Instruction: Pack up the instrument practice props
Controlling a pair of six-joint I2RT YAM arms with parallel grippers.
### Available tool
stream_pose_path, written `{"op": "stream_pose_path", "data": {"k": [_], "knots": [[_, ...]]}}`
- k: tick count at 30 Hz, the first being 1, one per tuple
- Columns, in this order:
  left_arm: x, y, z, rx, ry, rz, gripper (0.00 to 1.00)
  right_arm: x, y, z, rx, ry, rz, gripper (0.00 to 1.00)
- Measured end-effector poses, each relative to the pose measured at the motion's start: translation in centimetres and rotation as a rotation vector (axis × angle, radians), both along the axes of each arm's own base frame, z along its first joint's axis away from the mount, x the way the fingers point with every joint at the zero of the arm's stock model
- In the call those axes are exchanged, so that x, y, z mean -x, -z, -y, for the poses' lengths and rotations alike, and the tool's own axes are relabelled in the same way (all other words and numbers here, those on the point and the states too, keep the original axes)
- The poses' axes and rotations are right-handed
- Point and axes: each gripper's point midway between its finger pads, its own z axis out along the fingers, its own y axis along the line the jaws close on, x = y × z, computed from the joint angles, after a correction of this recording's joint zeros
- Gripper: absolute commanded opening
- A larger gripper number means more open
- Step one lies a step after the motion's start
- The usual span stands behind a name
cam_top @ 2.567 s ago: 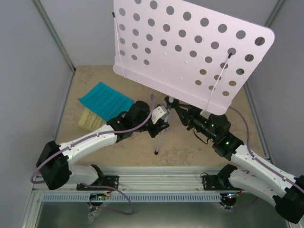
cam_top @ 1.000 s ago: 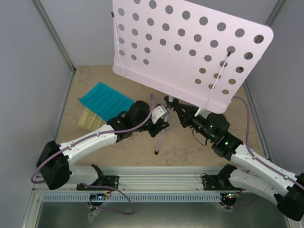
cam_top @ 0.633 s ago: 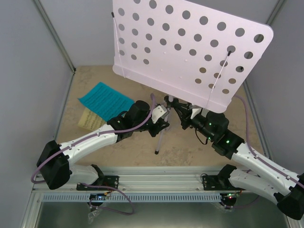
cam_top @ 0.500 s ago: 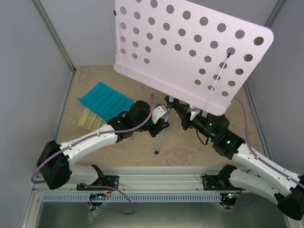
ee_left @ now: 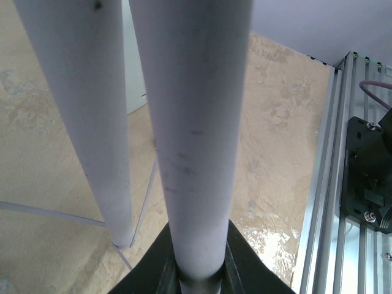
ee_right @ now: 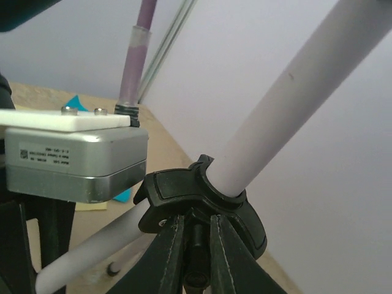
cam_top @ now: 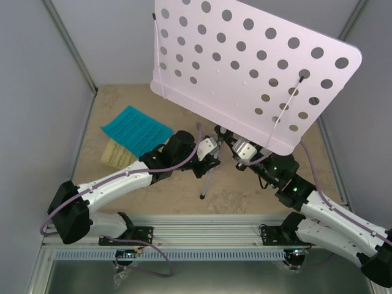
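The stand [cam_top: 245,67] is upright near the middle of the table [cam_top: 245,190], its perforated desk looming over both arms and one thin leg reaching toward the near edge. Compared with half a second ago, the desk is seen shifted to the right and slightly down, while the foot of the near leg is left where it was. The stand is therefore judged to be tipped or turned about its base rather than carried.

The pole [ee_left: 196,135] is gripped low down from the left by the left gripper [cam_top: 207,160]; in the left wrist view the tube is seen wedged between the black fingers, which are clamped on it. The right gripper [cam_top: 228,142] is set against the same joint from the right. In the right wrist view its fingers [ee_right: 171,257] are drawn close together on the dark stem just under the black collar [ee_right: 196,196], so a clamp on the stand is judged there too. The right wrist is also seen rolled since a moment ago, its silver housing now turned upward.

The cyan sheet [cam_top: 136,130] lies flat at the left, overlapping the yellow sheet [cam_top: 116,153] just nearer. Neither is touched. No metronome can be made out.

Packing is judged to be at an early stage: the stand is not yet folded.
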Motion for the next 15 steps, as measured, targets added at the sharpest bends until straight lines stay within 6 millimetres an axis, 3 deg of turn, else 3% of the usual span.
{"op": "stream_pose_path", "data": {"k": [9,12,15], "knots": [[-0.7,0.1,-0.2,0.005,-0.034,-0.013,0.00,-1.1,0.3,-0.8,0.171,0.026,0.187,0.11],[-1.0,0.1,-0.3,0.006,-0.046,-0.010,0.00,-1.3,0.3,-0.9,0.202,0.033,0.221,0.26],[-0.9,0.0,-0.2,0.005,-0.045,-0.010,0.00,-1.4,0.0,-0.5,0.193,0.052,0.229,0.52]]}}
